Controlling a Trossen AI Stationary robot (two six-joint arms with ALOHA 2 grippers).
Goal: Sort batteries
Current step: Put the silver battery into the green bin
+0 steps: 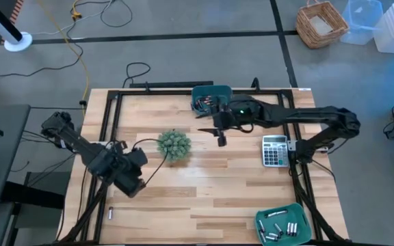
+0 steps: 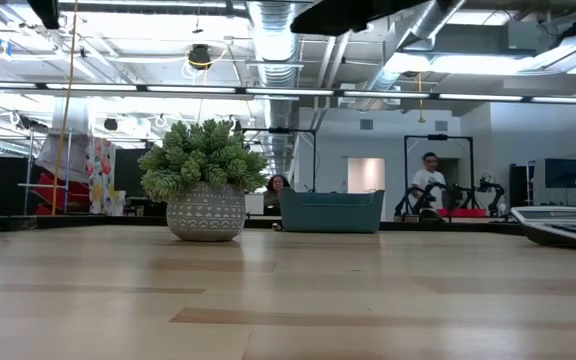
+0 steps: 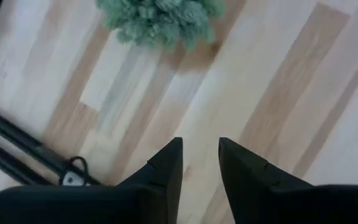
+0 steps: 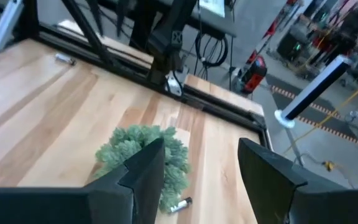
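My right hand (image 1: 221, 140) hangs above the counter (image 1: 204, 191), fingers (image 4: 143, 168) spread apart w/ nothing between them. It sits just at 6 o'clock of the far teal bin (image 1: 211, 98), between plant and calculator. One battery (image 4: 180, 205) lies on the wood beside the potted plant (image 1: 174, 144), approx under that hand. Calculator (image 1: 274, 150) is at 3 o'clock of the hand, near the counter edge. More batteries (image 1: 279, 229) lie in the near teal bin (image 1: 282, 223) at 5 o'clock, well apart. One more battery (image 1: 110, 213) sits at 7 o'clock by the frame. My left hand (image 3: 201, 165) is moving at 9 o'clock of the plant, fingers parted, holding nothing.
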